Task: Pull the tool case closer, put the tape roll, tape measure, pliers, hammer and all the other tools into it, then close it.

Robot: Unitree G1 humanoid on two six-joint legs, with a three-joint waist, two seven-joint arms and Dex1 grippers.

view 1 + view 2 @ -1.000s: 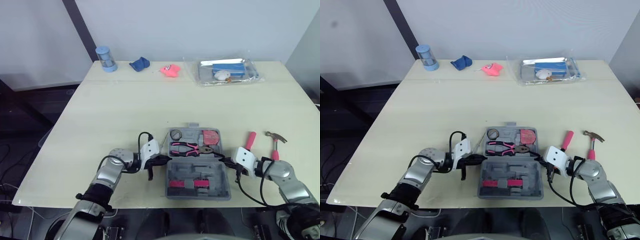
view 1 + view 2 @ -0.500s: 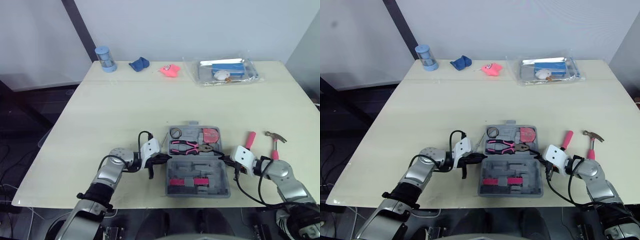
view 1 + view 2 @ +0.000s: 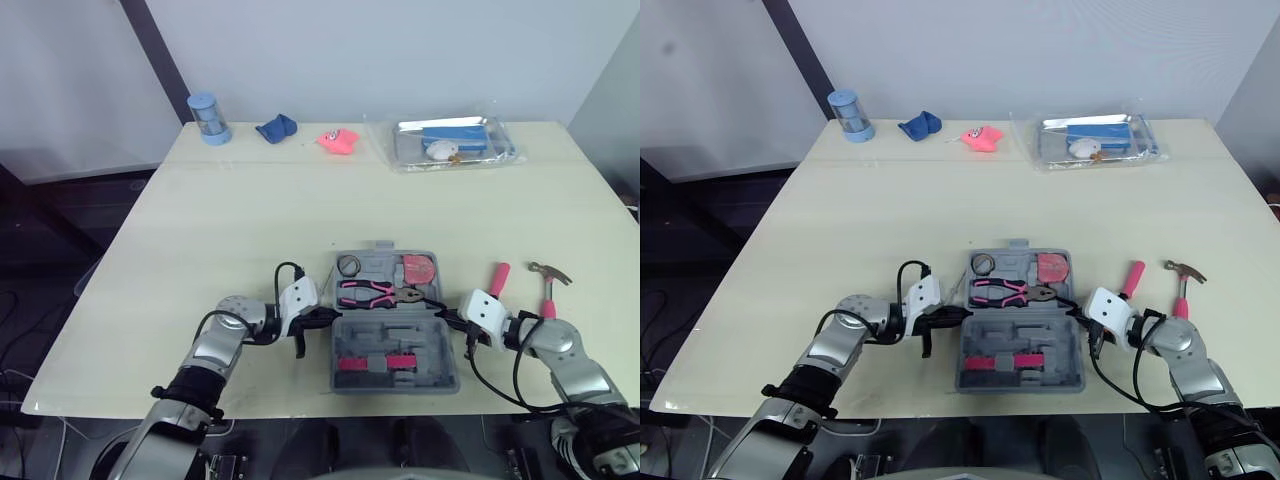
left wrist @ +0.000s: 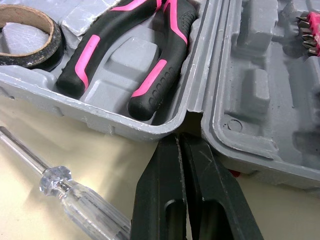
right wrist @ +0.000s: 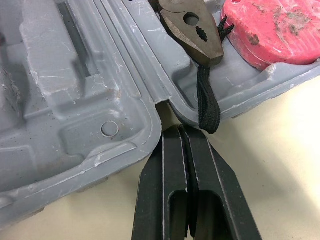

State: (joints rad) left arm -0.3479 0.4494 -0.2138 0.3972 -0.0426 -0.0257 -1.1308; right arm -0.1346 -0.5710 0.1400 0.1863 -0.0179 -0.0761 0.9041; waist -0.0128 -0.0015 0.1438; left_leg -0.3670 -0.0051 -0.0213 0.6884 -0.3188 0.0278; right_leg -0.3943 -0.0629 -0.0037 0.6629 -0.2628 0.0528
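item: tool case [image 3: 395, 335], open flat on the near table edge, hinge seam running left to right, directly between the two claws.
left gripper [image 4: 179, 142]: fingers pressed together, gripping nothing, tips set into the notch at the seam's left end.
right gripper [image 5: 181, 131]: likewise clenched and empty, tips at the seam's right-end notch, beside a black wrist cord.
loose beside the left claw: clear-handled screwdriver [image 4: 75, 197].
far tray, already stowed: tape roll [image 3: 349, 266], pliers [image 3: 375, 294], tape measure [image 3: 420, 270].
outstanding, on the table right of the case: pink-handled tool [image 3: 499, 280] and hammer [image 3: 549, 285], only the hammer's handle pointing toward the robot; the right arm is nearer, and must unclench first.
far edge: blue cylinder [image 3: 205, 118], blue cloth [image 3: 276, 128], pink object [image 3: 339, 140], clear bag [image 3: 455, 142].
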